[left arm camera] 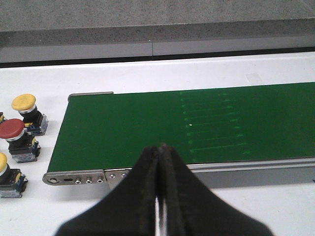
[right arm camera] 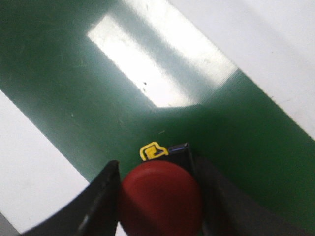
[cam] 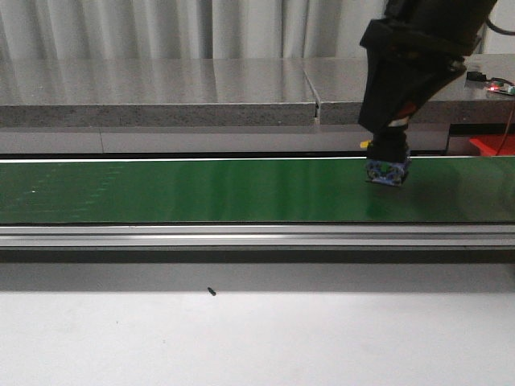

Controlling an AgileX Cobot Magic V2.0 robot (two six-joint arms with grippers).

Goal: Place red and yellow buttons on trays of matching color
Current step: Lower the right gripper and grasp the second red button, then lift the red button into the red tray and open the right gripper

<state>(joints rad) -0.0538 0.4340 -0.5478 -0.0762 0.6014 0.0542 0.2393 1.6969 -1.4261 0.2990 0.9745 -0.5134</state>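
Observation:
My right gripper (right arm camera: 155, 166) is shut on a red button (right arm camera: 160, 196), its fingers pressed to both sides of the red cap. In the front view that gripper (cam: 388, 161) holds the button's blue base (cam: 388, 172) at or just above the green conveyor belt (cam: 201, 189), right of centre. My left gripper (left arm camera: 160, 147) is shut with nothing in it, near one end of the belt (left arm camera: 147, 128). Off that end stand a yellow button (left arm camera: 24, 104), a red button (left arm camera: 13, 131) and another yellow button (left arm camera: 3, 166). A red piece (cam: 492, 145) at the far right may be the red tray. The yellow tray is out of view.
A grey stone ledge (cam: 161, 92) runs behind the belt. An aluminium rail (cam: 241, 235) borders the belt's near side, with white tabletop (cam: 241, 338) in front. A small black speck (cam: 211, 292) lies on the tabletop. A small device with a red light (cam: 499, 87) sits on the ledge.

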